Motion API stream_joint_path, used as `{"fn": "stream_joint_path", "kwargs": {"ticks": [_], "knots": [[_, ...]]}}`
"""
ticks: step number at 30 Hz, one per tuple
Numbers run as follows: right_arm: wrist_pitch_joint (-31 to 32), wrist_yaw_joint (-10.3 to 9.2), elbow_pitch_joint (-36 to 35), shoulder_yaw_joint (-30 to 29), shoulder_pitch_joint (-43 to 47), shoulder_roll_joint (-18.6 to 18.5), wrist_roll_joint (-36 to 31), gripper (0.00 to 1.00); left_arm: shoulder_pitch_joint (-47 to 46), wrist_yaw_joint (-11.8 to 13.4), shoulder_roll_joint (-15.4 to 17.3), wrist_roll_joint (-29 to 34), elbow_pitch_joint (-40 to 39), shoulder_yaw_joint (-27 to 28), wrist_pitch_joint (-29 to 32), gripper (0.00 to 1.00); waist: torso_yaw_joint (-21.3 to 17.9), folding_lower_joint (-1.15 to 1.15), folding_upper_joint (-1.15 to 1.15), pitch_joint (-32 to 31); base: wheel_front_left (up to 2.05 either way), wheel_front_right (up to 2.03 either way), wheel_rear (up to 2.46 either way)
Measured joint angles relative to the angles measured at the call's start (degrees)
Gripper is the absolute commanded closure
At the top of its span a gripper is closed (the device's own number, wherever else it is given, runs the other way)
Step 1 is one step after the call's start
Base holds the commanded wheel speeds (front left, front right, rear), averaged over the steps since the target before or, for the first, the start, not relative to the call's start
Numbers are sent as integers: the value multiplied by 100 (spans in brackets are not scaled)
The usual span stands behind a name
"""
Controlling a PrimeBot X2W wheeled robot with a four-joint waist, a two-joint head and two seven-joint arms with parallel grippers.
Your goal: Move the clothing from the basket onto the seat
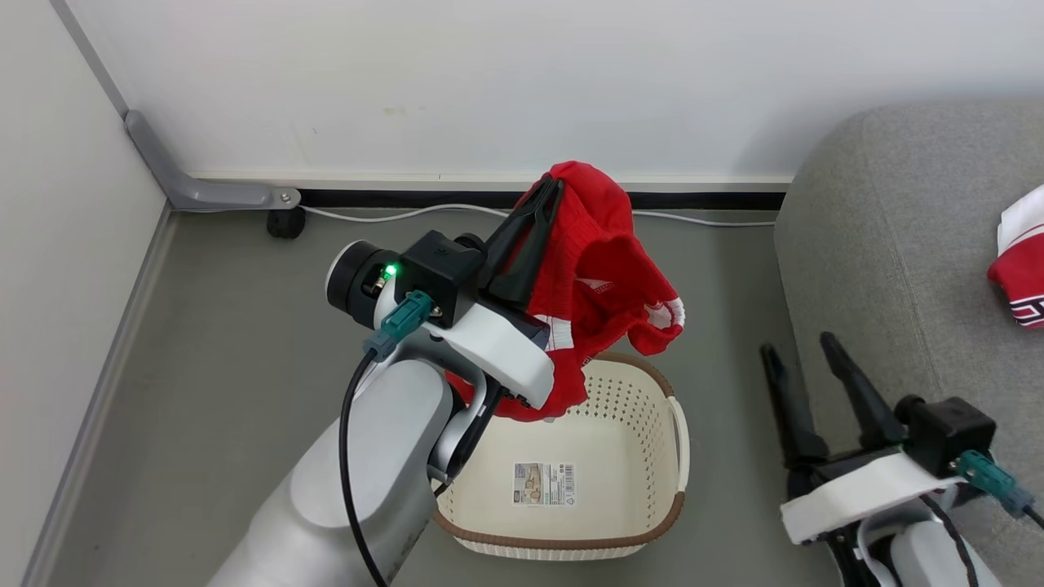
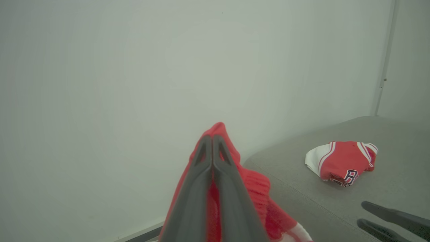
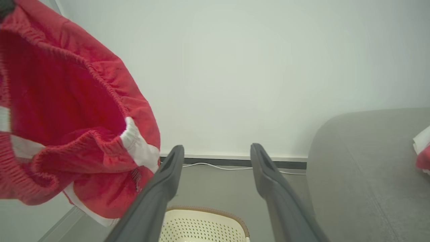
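Head view: left claw [image 1: 553, 187] pinches a soft red white-trimmed garment [image 1: 603, 265] high, clear of the cream perforated plastic basket [image 1: 648, 424] beneath it; right claw [image 1: 798, 346] stands spread, empty.

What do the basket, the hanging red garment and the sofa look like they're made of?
Basket: cream plastic, smooth, moulded with rows of holes; the brown rim looks woven, probably moulded too. Red garment: soft knit-like fabric, matte, gathered ribbed edge, hanging limp. Sofa: grey textile upholstery, matte, stitched seam.

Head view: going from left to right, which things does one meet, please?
Black wheel, red garment in the left hand, open right hand, red-and-white garment on the seat.
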Motion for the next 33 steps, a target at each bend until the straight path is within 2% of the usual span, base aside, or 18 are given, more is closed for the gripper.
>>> {"fn": "stream_joint_path", "kwargs": {"ticks": [6, 10, 18, 24, 25, 26, 27, 33], "knots": [[0, 0, -648, 1121, -326, -126, 358, 0, -3, 1, 0, -1, -25, -89, -1, 100, 0, 0, 0, 57, 0, 0, 0], [0, 0, -772, 2063, -648, -352, 686, 0, -42, 51, 0, -3, -74, -185, -2, 100, 40, 0, 0, 115, 0, 0, 0], [0, 0, -379, 3107, -1488, -454, 916, 0, -164, 62, -2, -71, -193, -460, -11, 100, 193, 0, 0, 235, 0, 0, 0], [0, 0, 161, 3585, -1941, -331, 1065, 0, -297, 183, -4, -232, -316, -699, -36, 100, 311, 0, 0, 313, 0, 0, 0], [-1, 0, 241, 3631, -1991, -290, 1106, 16, -316, 202, -4, -261, -320, -733, -44, 100, 329, 0, 0, 326, 0, 0, 0], [0, 0, 310, 3682, -2036, -258, 1148, 49, -327, 204, -2, -265, -321, -757, -60, 100, 343, 0, 0, 338, 0, 0, 0], [0, 0, 354, 3720, -2070, -229, 1191, 100, -332, 233, -2, -270, -321, -777, -60, 100, 354, 0, 0, 351, 0, 0, 0], [0, 0, 369, 3701, -2193, -175, 1272, 100, -333, 310, -1, -321, -297, -826, -112, 100, 351, 0, 0, 415, 0, 0, 0]]}}
